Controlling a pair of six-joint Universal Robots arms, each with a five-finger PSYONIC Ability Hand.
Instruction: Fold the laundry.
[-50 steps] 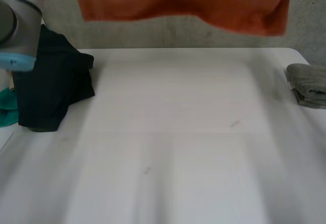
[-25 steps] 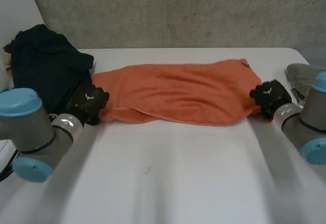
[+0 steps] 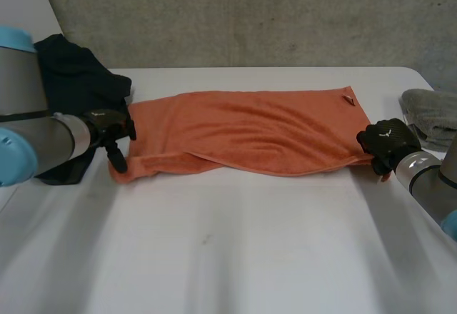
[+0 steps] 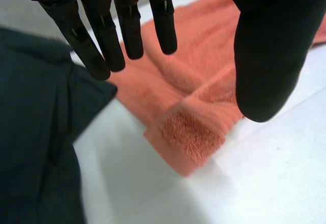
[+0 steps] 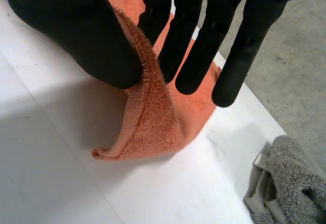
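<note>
Head view: the orange towel (image 3: 243, 132) is lying along the surface's (image 3: 235, 257) far edge, seemingly flattened for folding, one end being pinched by the right hand (image 3: 385, 140), the left hand (image 3: 108, 125) being held open.

- an orange towel (image 3: 243, 132) lay stretched sideways across the white desk (image 3: 235, 250), rumpled, with a long fold running along its near edge.
- the left hand (image 3: 111, 130) sat at the towel's left end, one finger pointing down beside the near-left corner.
- the right hand (image 3: 387, 141) was at the towel's near-right corner, fingers curled.
- a dark garment (image 3: 71, 85) lay heaped at the desk's far left, just beside the towel.
- a grey cloth (image 3: 428, 118) lay at the desk's right edge, apart from the towel.
</note>
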